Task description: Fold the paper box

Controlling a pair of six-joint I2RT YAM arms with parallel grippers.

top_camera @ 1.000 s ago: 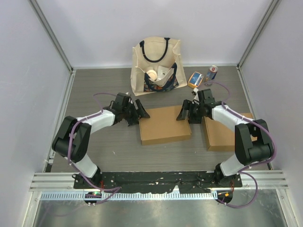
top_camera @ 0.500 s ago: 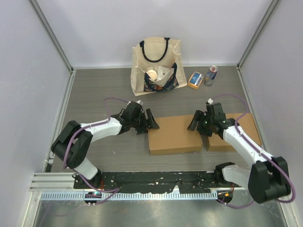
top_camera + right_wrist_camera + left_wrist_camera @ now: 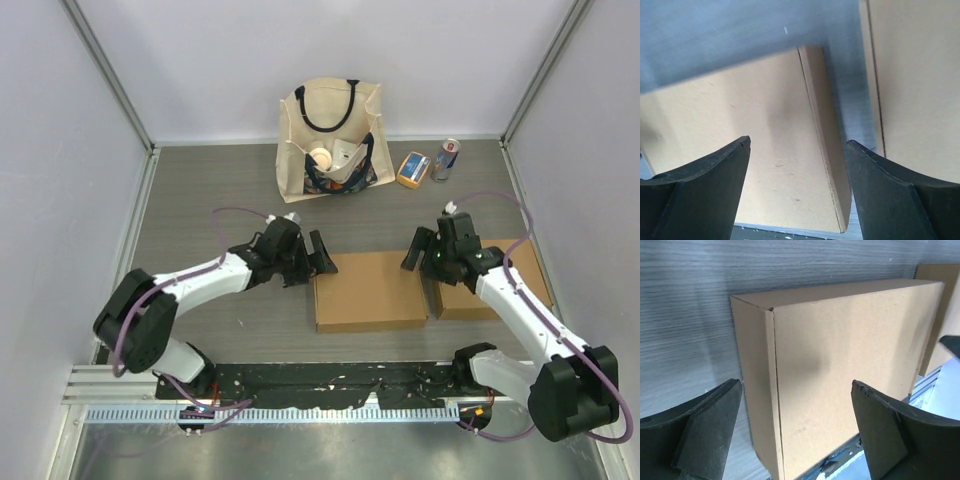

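Note:
The closed brown paper box (image 3: 368, 292) lies flat on the grey table, near the front rail. My left gripper (image 3: 323, 256) is at its far left corner, open, with the box's left edge (image 3: 765, 390) just beyond the fingertips and nothing held. My right gripper (image 3: 424, 268) is open at the box's far right corner, over the gap between it and a second brown box (image 3: 500, 285). In the right wrist view the paper box (image 3: 755, 145) fills the left and the second box (image 3: 920, 85) the right. The left wrist view shows the paper box's top (image 3: 850, 350).
A cream tote bag (image 3: 330, 135) with items inside stands at the back centre. An orange and blue packet (image 3: 412, 168) and a can (image 3: 446, 158) sit to its right. The black front rail (image 3: 340, 378) runs just below the boxes. Frame posts and walls close both sides.
The paper box has slid right and toward the front rail, next to the second box, both arms following. Since half a second ago it stays put and both grippers' jaws stand slightly wider.

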